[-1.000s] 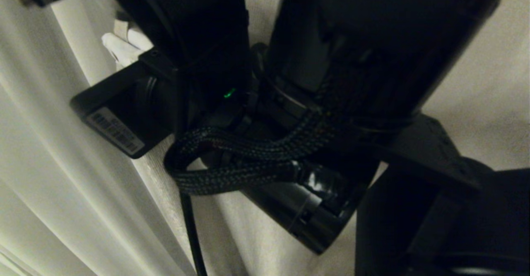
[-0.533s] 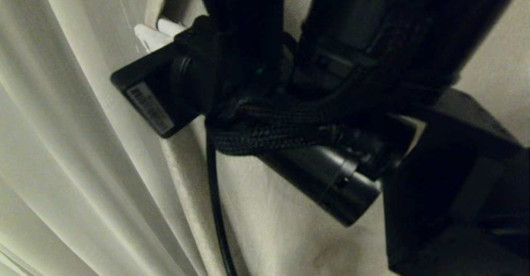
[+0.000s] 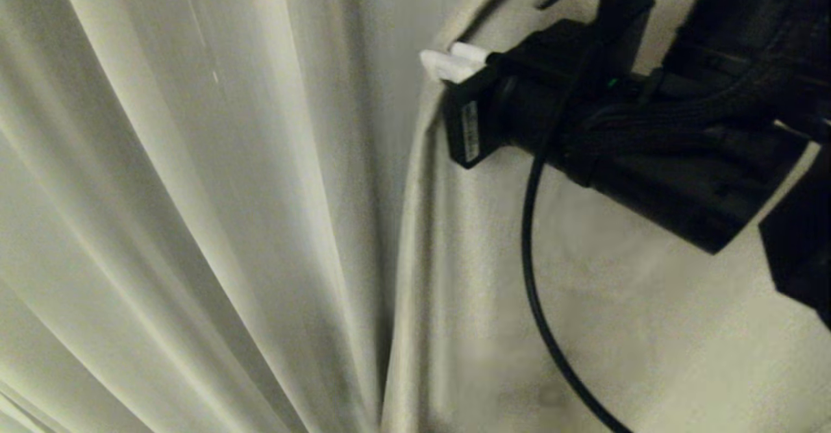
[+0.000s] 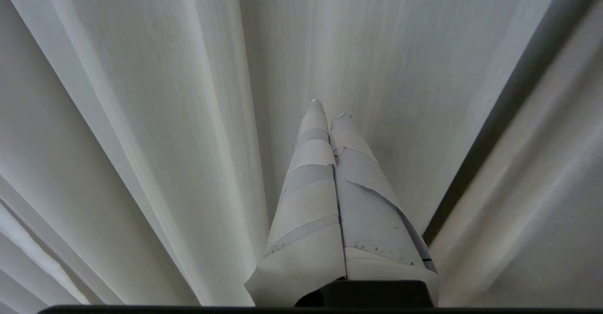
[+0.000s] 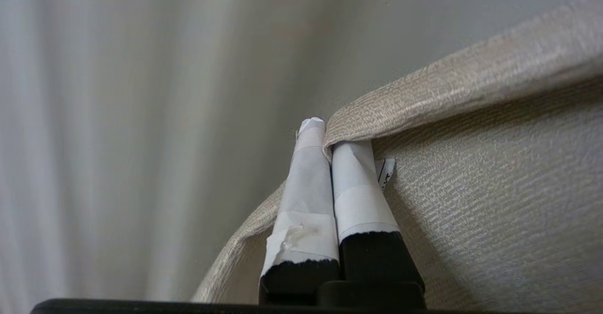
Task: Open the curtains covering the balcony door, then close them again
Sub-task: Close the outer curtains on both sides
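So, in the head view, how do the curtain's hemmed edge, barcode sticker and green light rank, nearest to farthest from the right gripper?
1. Hemmed edge of the cream woven curtain: pinched in the right gripper.
2. White barcode sticker: just below it.
3. Small green light: farther to the right.

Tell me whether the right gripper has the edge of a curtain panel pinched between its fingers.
Yes: in the right wrist view the right gripper is shut with the woven curtain hem caught between its taped fingers.
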Tool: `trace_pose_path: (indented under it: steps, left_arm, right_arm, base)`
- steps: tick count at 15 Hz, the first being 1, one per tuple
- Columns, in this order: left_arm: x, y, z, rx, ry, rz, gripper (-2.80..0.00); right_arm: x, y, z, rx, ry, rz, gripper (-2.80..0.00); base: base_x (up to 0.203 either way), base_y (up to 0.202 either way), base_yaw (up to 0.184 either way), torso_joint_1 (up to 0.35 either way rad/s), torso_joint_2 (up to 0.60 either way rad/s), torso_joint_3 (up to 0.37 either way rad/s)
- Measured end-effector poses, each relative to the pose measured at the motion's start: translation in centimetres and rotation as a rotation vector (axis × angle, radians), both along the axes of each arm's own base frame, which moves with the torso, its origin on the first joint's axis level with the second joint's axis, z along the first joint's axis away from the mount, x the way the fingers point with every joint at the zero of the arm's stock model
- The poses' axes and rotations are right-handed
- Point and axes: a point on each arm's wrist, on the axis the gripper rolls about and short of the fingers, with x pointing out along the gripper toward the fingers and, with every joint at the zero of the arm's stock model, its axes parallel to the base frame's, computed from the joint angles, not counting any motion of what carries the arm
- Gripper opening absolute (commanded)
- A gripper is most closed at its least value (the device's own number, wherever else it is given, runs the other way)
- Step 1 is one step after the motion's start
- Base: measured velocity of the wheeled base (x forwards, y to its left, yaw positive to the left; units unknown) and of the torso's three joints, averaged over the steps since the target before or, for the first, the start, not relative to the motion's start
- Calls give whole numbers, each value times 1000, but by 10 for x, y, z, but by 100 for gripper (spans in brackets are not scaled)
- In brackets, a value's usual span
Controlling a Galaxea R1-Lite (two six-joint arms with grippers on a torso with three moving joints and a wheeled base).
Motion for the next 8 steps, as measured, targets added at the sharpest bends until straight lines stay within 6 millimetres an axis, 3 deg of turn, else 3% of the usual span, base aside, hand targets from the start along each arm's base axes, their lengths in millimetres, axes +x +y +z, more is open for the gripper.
trace_pose_path:
  steps: [5, 8]
  left_arm:
    - [0, 0, 0, 0, 0, 0, -280]
    - [0, 0, 0, 0, 0, 0, -280]
  right_arm:
    - [24, -106, -12, 1, 99, -313, -280]
    - [25, -173, -27, 24, 161, -552, -280]
  base:
    - [0, 0, 0, 0, 0, 0]
    - [0, 0, 0, 0, 0, 0]
